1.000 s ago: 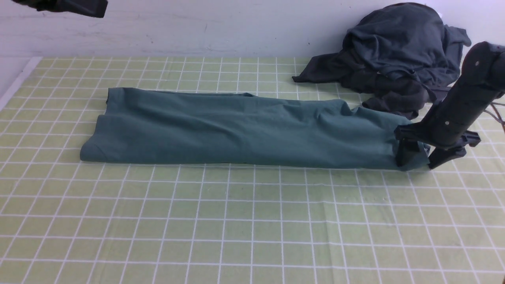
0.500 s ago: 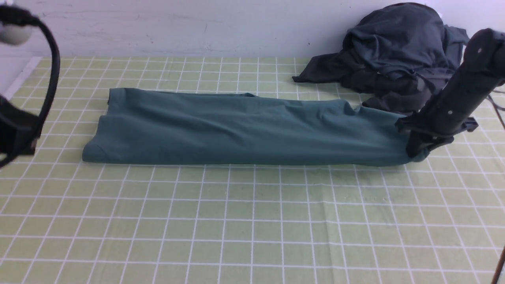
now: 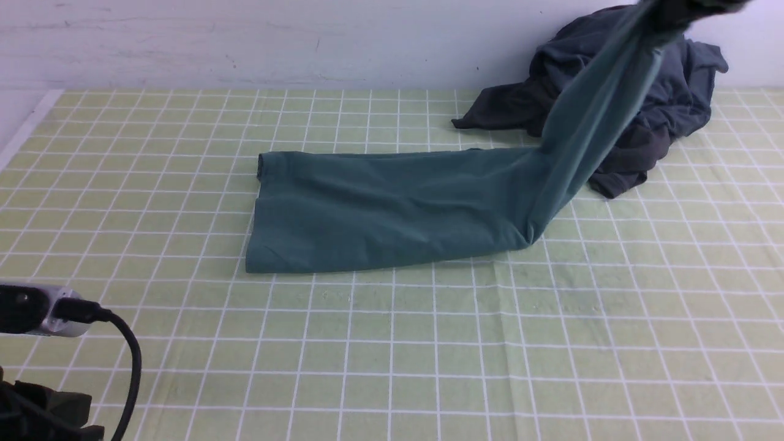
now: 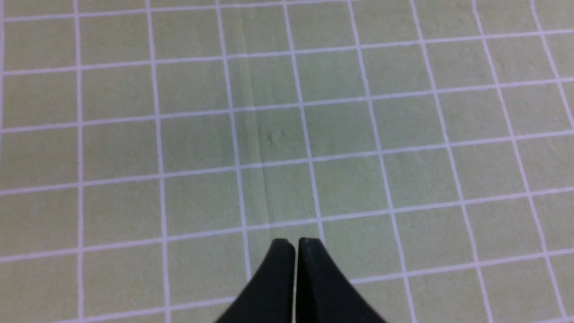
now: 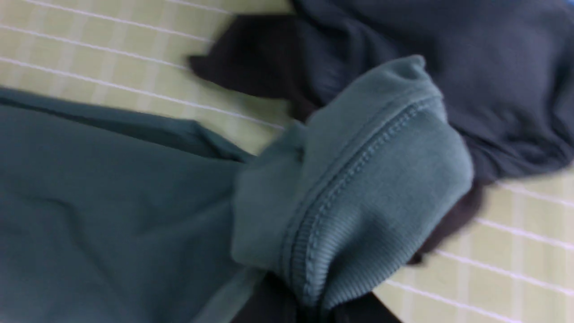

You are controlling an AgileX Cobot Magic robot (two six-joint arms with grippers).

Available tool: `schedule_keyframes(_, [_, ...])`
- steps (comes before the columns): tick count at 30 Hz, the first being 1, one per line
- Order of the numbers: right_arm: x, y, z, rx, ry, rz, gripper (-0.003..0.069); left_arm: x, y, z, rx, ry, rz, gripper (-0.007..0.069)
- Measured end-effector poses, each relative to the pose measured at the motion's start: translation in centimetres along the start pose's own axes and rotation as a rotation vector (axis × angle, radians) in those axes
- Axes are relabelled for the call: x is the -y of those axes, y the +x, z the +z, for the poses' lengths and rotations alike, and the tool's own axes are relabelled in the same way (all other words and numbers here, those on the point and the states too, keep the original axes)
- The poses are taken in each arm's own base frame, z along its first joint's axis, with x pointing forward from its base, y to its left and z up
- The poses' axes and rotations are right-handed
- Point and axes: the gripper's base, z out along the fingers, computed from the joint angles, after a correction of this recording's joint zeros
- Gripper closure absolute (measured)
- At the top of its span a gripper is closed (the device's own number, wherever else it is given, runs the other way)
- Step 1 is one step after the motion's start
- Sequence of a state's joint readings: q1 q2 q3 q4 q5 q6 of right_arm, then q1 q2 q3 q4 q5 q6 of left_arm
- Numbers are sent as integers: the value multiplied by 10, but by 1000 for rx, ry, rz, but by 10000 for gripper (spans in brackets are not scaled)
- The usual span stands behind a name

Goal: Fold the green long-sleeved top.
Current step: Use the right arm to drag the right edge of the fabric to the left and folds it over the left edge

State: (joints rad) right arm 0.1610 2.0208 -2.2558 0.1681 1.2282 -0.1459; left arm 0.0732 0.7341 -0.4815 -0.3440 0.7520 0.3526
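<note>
Start of the crosswise fold. The large teal-green soft knit long-sleeved top (image 3: 392, 211), already reduced to a long narrow band, is held at its ribbed, stitched edge by the right gripper (image 5: 314, 309), whose jaws are pinched narrow on the cloth. From them the band slants down to the yellow-green checked surface (image 3: 392, 343), where the remainder lies flat, its free end farthest from these jaws. One second before, the same jaws stood wide astride that edge as it lay on the surface. They have since been closed and raised to the upper limit of the front view, and the whole band has been drawn toward them. The heap of charcoal and slate-grey garments (image 3: 692, 79) lies below and just behind the raised jaws; contact with the hanging cloth cannot be told. The left gripper (image 4: 296, 244), brought down from high up, is shown with jaws pressed together and empty over bare surface, well apart from the top. It is judged that the lifted edge must next be carried over to the far end, so that the band is halved.
</note>
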Motion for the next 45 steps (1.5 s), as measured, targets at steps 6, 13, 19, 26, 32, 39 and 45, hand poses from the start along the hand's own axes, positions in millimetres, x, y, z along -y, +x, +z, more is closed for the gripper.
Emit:
schedule_keyframes(6, [-126,4,58,59,-198,-202,641,7,-1,0,16,38,26,628])
schedule_keyframes(13, [-224,47,141,86,-310,-317,641,10,-2,0,24,61,11,627])
schedule_keyframes(19, [-269,79,184,127,-348,-359,607,13,-3,0,34,92,-24,627])
schedule_keyframes(26, [-270,76,179,139,-341,-373,364,13,-3,0,35,97,-28,627])
schedule_keyframes(32, [-256,54,145,163,-258,-470,305,13,-3,0,36,97,-29,627])
schedule_keyframes(39, [-235,55,152,80,-188,-433,468,13,-4,0,51,95,-34,627])
schedule_keyframes(45, [-247,88,197,-29,-298,-277,631,13,-5,0,65,102,-46,627])
